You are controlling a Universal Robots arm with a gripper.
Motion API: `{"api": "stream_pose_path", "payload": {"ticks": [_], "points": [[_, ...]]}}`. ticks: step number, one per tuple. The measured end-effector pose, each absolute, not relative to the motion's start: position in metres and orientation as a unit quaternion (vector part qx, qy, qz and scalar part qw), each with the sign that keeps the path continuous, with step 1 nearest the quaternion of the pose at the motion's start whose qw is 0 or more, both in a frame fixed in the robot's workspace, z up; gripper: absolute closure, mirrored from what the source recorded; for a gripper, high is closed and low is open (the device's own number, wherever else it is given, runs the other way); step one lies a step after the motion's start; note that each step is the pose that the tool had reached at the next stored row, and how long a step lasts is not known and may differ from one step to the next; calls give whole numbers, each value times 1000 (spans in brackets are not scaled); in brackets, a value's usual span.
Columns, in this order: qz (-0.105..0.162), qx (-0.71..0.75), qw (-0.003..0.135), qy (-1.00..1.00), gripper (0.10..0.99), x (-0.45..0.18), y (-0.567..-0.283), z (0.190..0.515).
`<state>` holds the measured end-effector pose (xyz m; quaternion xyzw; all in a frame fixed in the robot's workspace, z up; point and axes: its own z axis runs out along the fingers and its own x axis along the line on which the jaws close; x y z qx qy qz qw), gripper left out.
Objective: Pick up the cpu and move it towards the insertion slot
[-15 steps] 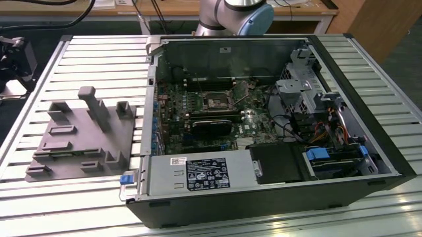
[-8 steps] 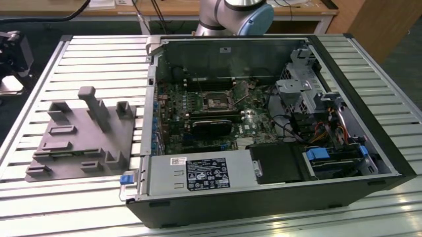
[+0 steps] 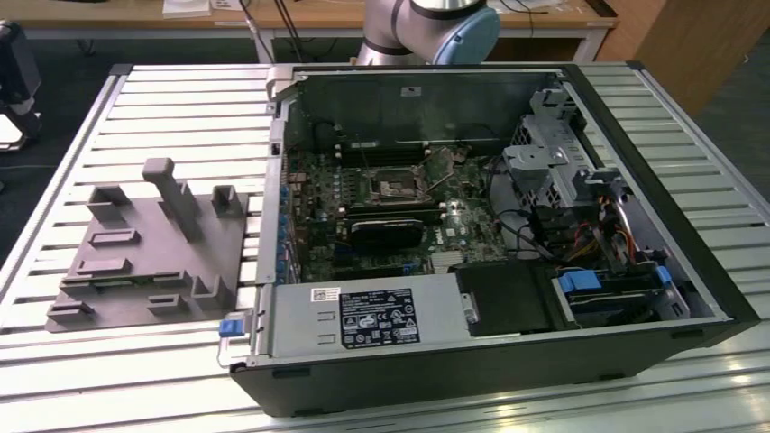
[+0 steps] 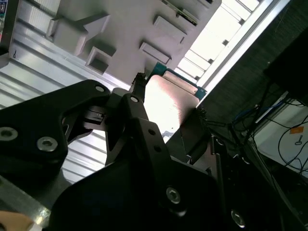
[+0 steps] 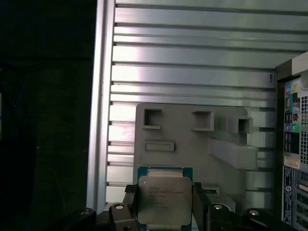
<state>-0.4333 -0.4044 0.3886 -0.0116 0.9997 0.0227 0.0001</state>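
In the first wrist view the cpu point(image 5: 162, 204), a silvery square chip with a green-edged rim, sits between my two black fingers point(image 5: 131, 199). My gripper point(image 5: 163, 192) is shut on it, well above the grey fixture plate point(image 5: 183, 134). The second wrist view shows the same grip from the side: the cpu point(image 4: 169, 98) is clamped edge to edge in the gripper point(image 4: 168, 103). In the exterior view the insertion slot point(image 3: 395, 188), dark with a metal frame, lies on the green board inside the open computer case, and the fixture plate point(image 3: 151, 262) lies at that view's left.
The open computer case point(image 3: 481, 352) takes up the middle and the exterior view's right of the slatted metal table point(image 3: 180, 108). A black card with a fan point(image 3: 388, 233) lies just in front of the slot. Drive cages and cables point(image 3: 578, 207) fill the case's right end in the exterior view.
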Motion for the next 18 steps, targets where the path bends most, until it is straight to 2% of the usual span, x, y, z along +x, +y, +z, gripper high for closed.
{"api": "stream_pose_path", "payload": {"ticks": [18], "points": [[23,-12,0,1000,545,-422,-404,397]]}}
